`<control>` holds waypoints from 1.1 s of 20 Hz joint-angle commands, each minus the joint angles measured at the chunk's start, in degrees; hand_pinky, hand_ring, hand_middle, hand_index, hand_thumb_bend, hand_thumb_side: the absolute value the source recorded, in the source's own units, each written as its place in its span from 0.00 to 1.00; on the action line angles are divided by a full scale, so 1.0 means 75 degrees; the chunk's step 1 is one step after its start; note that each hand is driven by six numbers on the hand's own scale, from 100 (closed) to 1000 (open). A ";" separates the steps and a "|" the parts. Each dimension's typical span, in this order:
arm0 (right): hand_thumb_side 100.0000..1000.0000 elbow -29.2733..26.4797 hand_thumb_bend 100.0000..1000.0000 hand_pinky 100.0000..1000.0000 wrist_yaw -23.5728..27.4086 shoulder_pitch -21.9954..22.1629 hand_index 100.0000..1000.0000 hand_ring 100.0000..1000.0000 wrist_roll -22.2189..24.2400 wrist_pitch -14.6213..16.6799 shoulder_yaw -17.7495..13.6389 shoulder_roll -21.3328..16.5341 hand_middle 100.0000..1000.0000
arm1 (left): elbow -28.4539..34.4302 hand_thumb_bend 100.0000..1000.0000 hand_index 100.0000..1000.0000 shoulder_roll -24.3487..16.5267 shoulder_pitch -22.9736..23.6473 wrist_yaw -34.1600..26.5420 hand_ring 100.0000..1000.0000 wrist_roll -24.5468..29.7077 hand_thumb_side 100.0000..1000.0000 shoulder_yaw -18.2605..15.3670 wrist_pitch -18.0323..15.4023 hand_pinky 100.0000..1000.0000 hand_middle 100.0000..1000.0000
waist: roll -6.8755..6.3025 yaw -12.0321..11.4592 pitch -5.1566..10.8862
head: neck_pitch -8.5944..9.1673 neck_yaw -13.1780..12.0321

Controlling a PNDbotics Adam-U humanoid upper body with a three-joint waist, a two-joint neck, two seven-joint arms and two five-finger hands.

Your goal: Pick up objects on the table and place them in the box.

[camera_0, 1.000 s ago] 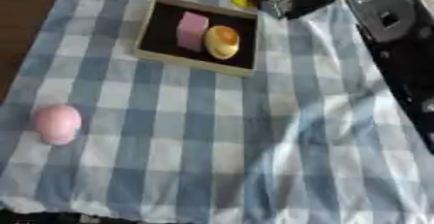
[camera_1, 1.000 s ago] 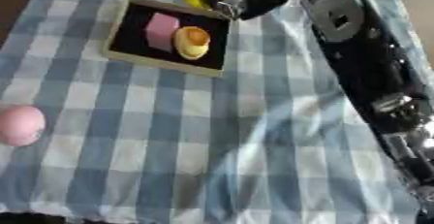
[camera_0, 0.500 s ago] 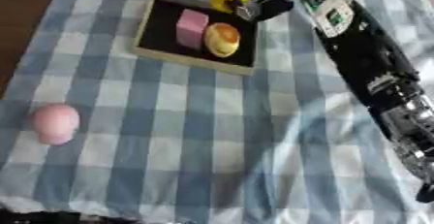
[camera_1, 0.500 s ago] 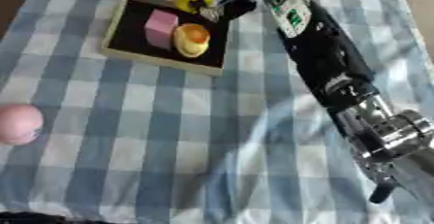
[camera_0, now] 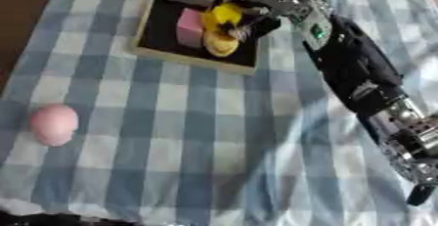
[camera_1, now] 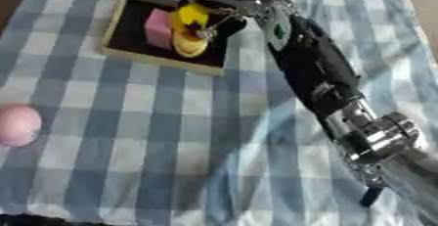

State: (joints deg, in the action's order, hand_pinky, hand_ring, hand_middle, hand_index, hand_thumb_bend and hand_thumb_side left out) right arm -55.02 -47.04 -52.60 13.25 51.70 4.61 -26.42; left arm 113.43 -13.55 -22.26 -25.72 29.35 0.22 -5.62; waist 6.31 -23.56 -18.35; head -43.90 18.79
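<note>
A blue checked tablecloth (camera_0: 214, 137) carries the box (camera_0: 150, 41) and a pink egg-shaped object (camera_0: 54, 124).

box (camera_0: 158, 54): shallow, wooden rim, black inside, lying slightly askew at the far end of the checked cloth. inside it a pink block (camera_0: 189, 27) on the left and an orange-yellow round thing (camera_0: 221, 46) just beside it. a yellow object (camera_0: 224, 14) is over the box's right part, above the round thing. pink egg-shaped ball (camera_0: 54, 124) rests on the cloth near the left edge, well apart from the box.
</note>
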 commanded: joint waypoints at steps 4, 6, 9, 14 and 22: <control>0.16 0.0059 0.00 0.92 -0.0993 -0.0078 0.80 1.00 -0.0345 0.0035 -0.0025 -0.0090 0.15 | 0.0154 0.00 0.81 -0.0033 -0.0074 -0.0051 0.96 0.0062 0.52 -0.0002 0.0025 0.77 0.82 | -0.0009 0.0024 0.0015 | -0.0029 -0.0005; 0.17 0.0016 0.00 0.95 -0.1175 -0.0078 0.87 1.00 -0.0379 0.0035 -0.0034 -0.0109 0.47 | 0.0154 0.00 0.81 -0.0031 -0.0068 -0.0044 0.96 0.0074 0.52 0.0001 0.0037 0.77 0.82 | -0.0009 0.0039 0.0019 | -0.0029 -0.0021; 0.18 -0.0159 0.00 0.98 -0.1292 -0.0063 0.92 1.00 -0.0235 0.0035 0.0001 -0.0148 0.80 | 0.0154 0.00 0.81 -0.0028 -0.0064 -0.0039 0.96 0.0082 0.52 0.0002 0.0043 0.77 0.82 | -0.0014 0.0062 0.0028 | -0.0029 -0.0052; 0.15 -0.0420 0.00 1.00 -0.1028 -0.0031 1.00 1.00 0.0347 0.0035 0.0061 -0.0199 0.90 | 0.0154 0.00 0.81 -0.0020 -0.0052 -0.0025 0.96 0.0098 0.52 0.0004 0.0056 0.77 0.82 | -0.0031 0.0093 0.0039 | -0.0029 -0.0085; 0.18 -0.1110 0.00 1.00 0.0636 0.0043 1.00 1.00 0.2012 0.0035 -0.0025 -0.0352 0.96 | 0.0154 0.00 0.81 -0.0008 -0.0040 -0.0022 0.96 0.0131 0.52 0.0002 0.0067 0.77 0.82 | -0.0055 0.0149 0.0058 | -0.0029 -0.0151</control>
State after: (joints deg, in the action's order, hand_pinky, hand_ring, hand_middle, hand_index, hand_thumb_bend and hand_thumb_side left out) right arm -61.52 -44.35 -51.45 20.66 46.35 4.81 -27.12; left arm 113.43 -13.12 -22.20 -25.70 30.13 0.23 -5.11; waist 6.31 -22.50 -18.36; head -43.90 17.80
